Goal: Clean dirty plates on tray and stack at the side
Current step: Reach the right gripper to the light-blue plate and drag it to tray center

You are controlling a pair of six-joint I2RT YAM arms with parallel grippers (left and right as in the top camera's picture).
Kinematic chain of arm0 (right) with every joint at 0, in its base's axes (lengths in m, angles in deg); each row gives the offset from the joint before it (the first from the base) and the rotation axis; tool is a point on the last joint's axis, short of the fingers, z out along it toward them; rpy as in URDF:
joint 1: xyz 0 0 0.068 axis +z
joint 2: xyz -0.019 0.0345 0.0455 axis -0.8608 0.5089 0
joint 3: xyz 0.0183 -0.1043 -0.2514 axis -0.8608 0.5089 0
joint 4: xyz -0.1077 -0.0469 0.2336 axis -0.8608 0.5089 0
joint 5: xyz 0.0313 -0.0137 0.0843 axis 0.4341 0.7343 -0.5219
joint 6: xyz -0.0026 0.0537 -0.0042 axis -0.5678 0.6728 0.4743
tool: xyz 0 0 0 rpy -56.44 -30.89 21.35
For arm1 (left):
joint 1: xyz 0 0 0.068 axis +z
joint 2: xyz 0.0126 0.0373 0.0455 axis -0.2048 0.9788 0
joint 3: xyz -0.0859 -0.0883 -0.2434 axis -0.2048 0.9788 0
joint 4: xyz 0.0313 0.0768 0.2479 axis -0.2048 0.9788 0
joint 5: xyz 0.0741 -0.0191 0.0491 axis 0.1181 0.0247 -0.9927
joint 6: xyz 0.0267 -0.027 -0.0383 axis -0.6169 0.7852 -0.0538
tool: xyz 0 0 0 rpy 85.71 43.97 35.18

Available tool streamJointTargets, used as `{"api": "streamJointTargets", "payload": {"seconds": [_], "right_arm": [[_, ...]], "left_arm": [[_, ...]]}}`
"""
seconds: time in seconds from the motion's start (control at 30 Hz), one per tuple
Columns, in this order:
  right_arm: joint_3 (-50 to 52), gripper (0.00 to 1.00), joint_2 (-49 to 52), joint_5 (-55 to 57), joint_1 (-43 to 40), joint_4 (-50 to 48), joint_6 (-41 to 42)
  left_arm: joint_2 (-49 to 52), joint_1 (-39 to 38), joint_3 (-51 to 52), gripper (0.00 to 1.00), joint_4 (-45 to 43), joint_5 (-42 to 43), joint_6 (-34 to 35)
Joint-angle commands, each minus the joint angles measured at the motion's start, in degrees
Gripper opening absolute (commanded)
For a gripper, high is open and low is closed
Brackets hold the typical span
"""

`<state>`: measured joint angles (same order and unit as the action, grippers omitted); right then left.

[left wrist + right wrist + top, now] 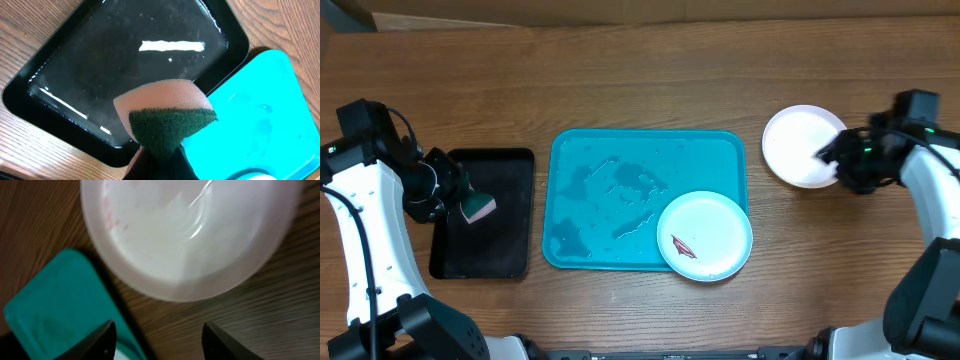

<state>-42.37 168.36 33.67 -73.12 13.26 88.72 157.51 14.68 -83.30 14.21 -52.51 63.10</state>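
Note:
A pale mint-white plate with a reddish-brown smear lies in the front right corner of the turquoise tray. A white plate sits on the table right of the tray and fills the top of the right wrist view. My right gripper is open and empty at that plate's right edge, its fingertips over the plate. My left gripper is shut on a pink and green sponge above the black tray. No yellow-green plate is in view.
The black tray lies left of the turquoise tray and holds water. The turquoise tray's floor is wet. Its corner shows in the right wrist view and its edge in the left wrist view.

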Motion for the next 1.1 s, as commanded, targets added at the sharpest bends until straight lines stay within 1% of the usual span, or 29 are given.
{"api": "streamJointTargets", "payload": {"seconds": [0.0,0.03,0.13,0.17,0.2,0.23,0.27,0.33,0.37,0.43,0.5,0.57,0.67,0.7,0.8,0.93,0.97,1.07], "right_arm": [[0.00,0.55,-1.01,-7.76,5.03,2.08,-6.19],[0.00,0.53,-1.57,-7.67,6.56,2.73,-7.13],[0.00,0.53,-3.48,-7.50,11.80,4.46,-11.41],[0.00,0.55,-3.82,-6.75,13.62,5.11,-12.92],[0.00,0.60,-3.93,-3.80,15.82,5.95,-13.33],[0.00,0.87,-3.91,-0.17,17.68,6.82,-13.27],[0.02,1.00,-3.67,4.66,19.78,7.98,-12.28],[0.15,1.00,-3.30,13.35,23.30,10.08,-6.99],[0.37,1.00,-3.28,15.96,24.65,10.73,-5.25],[1.11,1.00,-3.26,18.03,27.02,11.61,-4.24],[2.23,0.99,-3.26,17.51,28.65,11.65,-4.17],[3.82,0.88,-3.26,17.51,30.01,11.10,-3.15],[6.86,0.63,-3.26,17.84,30.71,8.44,-2.89],[7.93,0.59,-3.26,17.81,30.71,7.23,-2.89],[10.69,0.54,-3.26,17.79,30.69,4.37,-1.55],[12.11,0.33,-3.26,17.84,30.71,2.99,-1.42],[12.11,0.31,-3.26,17.90,30.71,2.82,-1.44],[12.11,0.30,-3.26,18.05,30.71,2.19,-1.64]], "left_arm": [[0.35,0.09,0.24,0.04,-0.09,0.68,-1.53],[0.37,0.09,0.24,0.04,-0.07,0.66,-1.53],[0.35,0.09,0.24,0.04,-0.09,0.66,-1.53],[0.35,0.09,0.24,0.04,-0.11,0.66,-1.53],[0.35,0.09,0.24,0.04,-0.11,0.66,-1.53],[0.37,0.09,0.24,0.04,-0.11,0.66,-1.53],[0.37,0.09,0.24,0.04,-0.11,0.66,-1.53],[0.35,0.09,0.24,0.04,-0.11,0.66,-1.53],[0.37,0.09,0.24,0.04,-0.11,0.68,-1.53],[0.35,0.09,0.24,0.04,-0.13,0.68,-1.51],[0.37,0.09,0.24,0.04,-0.13,0.68,-1.51],[0.35,0.09,0.24,0.04,-0.15,0.68,-1.51],[0.35,0.09,0.24,0.04,-0.15,0.68,-1.51],[0.35,0.09,0.24,0.04,-0.15,0.68,-1.51],[0.37,0.09,0.24,0.05,-0.13,0.68,-1.51],[0.35,0.09,0.24,0.04,-0.15,0.68,-1.51],[0.37,0.09,0.24,0.04,-0.15,0.68,-1.51],[0.35,0.09,0.24,0.04,-0.13,0.68,-1.51]]}}
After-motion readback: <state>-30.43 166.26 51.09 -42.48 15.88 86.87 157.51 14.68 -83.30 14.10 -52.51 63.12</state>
